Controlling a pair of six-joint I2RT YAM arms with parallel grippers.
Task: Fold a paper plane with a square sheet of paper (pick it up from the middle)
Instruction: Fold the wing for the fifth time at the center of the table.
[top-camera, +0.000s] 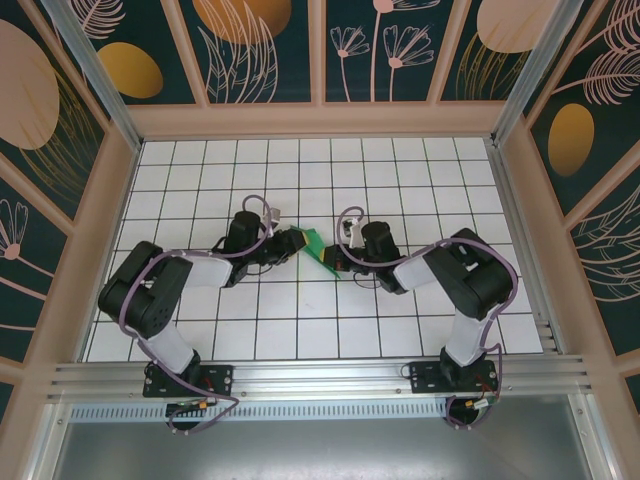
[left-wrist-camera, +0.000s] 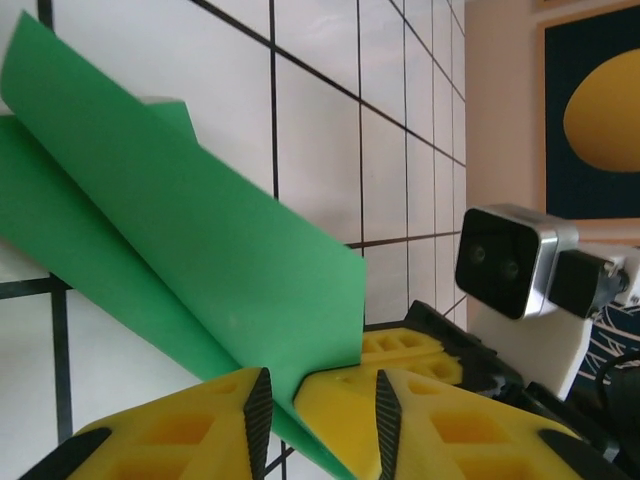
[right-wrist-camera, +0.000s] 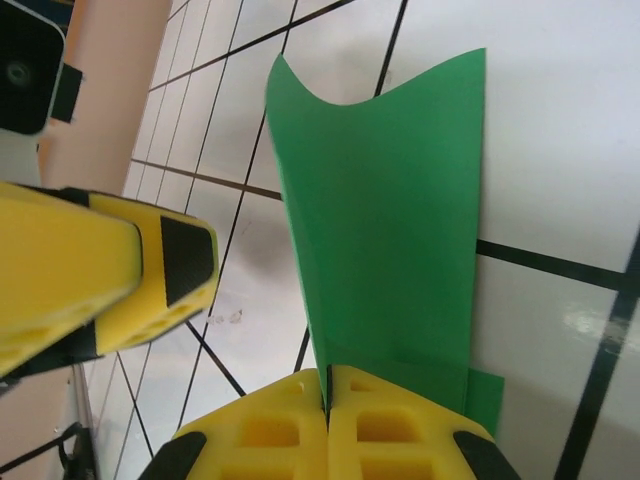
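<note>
The green paper (top-camera: 314, 243) is a narrow, creased shape with folded layers, held tilted over the middle of the white gridded table (top-camera: 300, 320) between the two arms. Whether its far end touches the table cannot be told. In the right wrist view the paper (right-wrist-camera: 390, 220) rises from the right pincer (right-wrist-camera: 328, 385), whose fingers are pressed together on its near end, with a small corner of a lower layer sticking out beside them. In the left wrist view a long edge of the paper (left-wrist-camera: 200, 260) runs down into the gap of the left pincer (left-wrist-camera: 322, 385), whose fingers stand apart on either side of it, not yet pressing the sheet. From above, the left pincer (top-camera: 297, 240) and the right pincer (top-camera: 333, 258) sit very close together at the paper. The step in hand appears to be the left side taking its own hold so the sheet can be folded or creased between two grips. Done well, that would mean closing squarely over all the layers close to the crease, with the right grip firm so the layers do not slide. The left fingers should not catch the right ones just beside them. Any pull afterwards should run along the crease, since thin paper held at two near points will likely buckle or tear if twisted
</note>
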